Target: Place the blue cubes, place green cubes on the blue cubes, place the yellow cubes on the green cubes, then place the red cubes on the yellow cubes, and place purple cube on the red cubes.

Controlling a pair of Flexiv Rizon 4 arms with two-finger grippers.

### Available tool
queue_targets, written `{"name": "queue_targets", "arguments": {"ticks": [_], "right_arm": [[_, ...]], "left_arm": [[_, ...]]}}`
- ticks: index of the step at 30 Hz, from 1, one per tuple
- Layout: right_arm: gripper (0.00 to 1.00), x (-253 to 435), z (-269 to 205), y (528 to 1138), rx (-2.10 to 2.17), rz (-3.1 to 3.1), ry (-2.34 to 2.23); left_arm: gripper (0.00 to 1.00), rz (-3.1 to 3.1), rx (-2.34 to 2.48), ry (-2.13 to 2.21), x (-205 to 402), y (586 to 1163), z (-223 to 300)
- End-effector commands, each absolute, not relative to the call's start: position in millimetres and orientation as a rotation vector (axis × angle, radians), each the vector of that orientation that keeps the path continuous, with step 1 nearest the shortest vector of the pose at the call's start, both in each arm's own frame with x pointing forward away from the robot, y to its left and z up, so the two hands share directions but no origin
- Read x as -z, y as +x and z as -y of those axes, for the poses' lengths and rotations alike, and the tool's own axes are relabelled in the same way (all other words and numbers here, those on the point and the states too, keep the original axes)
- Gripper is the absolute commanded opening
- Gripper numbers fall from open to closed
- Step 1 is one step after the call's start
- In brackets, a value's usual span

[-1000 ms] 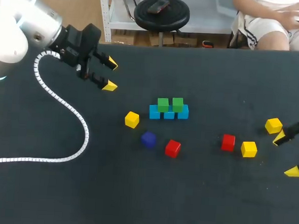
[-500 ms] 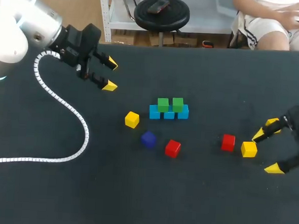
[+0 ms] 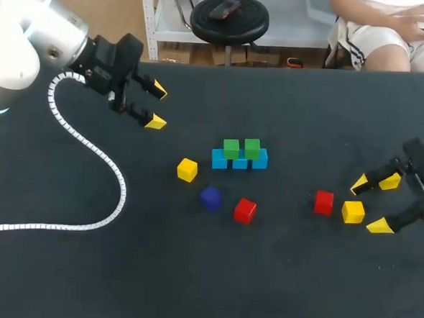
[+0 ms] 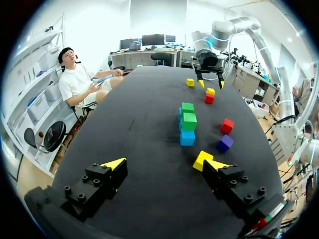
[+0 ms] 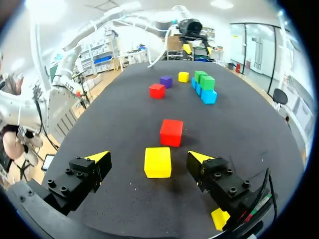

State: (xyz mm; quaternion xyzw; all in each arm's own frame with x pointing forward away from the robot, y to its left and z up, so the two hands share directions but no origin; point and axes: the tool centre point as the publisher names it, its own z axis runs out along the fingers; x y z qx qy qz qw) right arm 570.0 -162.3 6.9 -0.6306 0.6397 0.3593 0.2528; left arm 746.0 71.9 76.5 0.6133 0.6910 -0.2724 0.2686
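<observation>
The left end effector (image 3: 157,106) hangs over the counter (image 3: 190,287) with its 2 yellow-tipped fingers spread wide, released, nothing between them. A white coiled cable (image 3: 90,151) trails from that arm across the counter, behind the end effector.

Ahead of this end effector, just off 1 fingertip in its wrist view, lies the left yellow cube (image 3: 187,170). Beyond that cube sit the purple cube (image 3: 210,198) and the left red cube (image 3: 245,210), apart from each other. Straight ahead of the open fingers stands the row of 3 blue cubes (image 3: 239,161), set side by side with small gaps between them, with 2 green cubes (image 3: 241,148) resting on top of it.

Farther right, the right red cube (image 3: 323,202) rests directly ahead of the right end effector (image 3: 370,205), near it. Just behind that red cube, the centred yellow cube (image 5: 157,162) lies in the gap between this end effector's fingers, touching neither. The fingers stand wide apart, so this end effector is released too, grasping nothing. The outer yellow cube (image 5: 221,218) sits outside the gap, close beside 1 finger and partly hidden by it. The blue and green stack is well ahead of this end effector, past the right red cube.
</observation>
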Motion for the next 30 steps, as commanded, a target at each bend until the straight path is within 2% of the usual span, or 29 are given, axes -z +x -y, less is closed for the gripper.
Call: {"name": "queue_targets", "arguments": {"ticks": [1,23,26,28,30], "right_arm": [[1.00,-2,165,560,-0.951,-1.753,-1.686],[1.00,-7,156,569,-0.922,-1.737,-1.688],[0.92,-7,155,571,-0.925,-1.737,-1.686],[0.80,-7,153,571,-0.928,-1.734,-1.686],[0.78,-7,151,571,-0.933,-1.729,-1.690]], "left_arm": [[1.00,-1.864,0.738,1.659,-76,748,-72],[1.00,-1.864,0.738,1.659,-76,748,-72],[1.00,-1.864,0.738,1.659,-76,748,-72],[1.00,-1.864,0.738,1.659,-76,748,-72],[1.00,-1.864,0.738,1.659,-76,748,-72]]}}
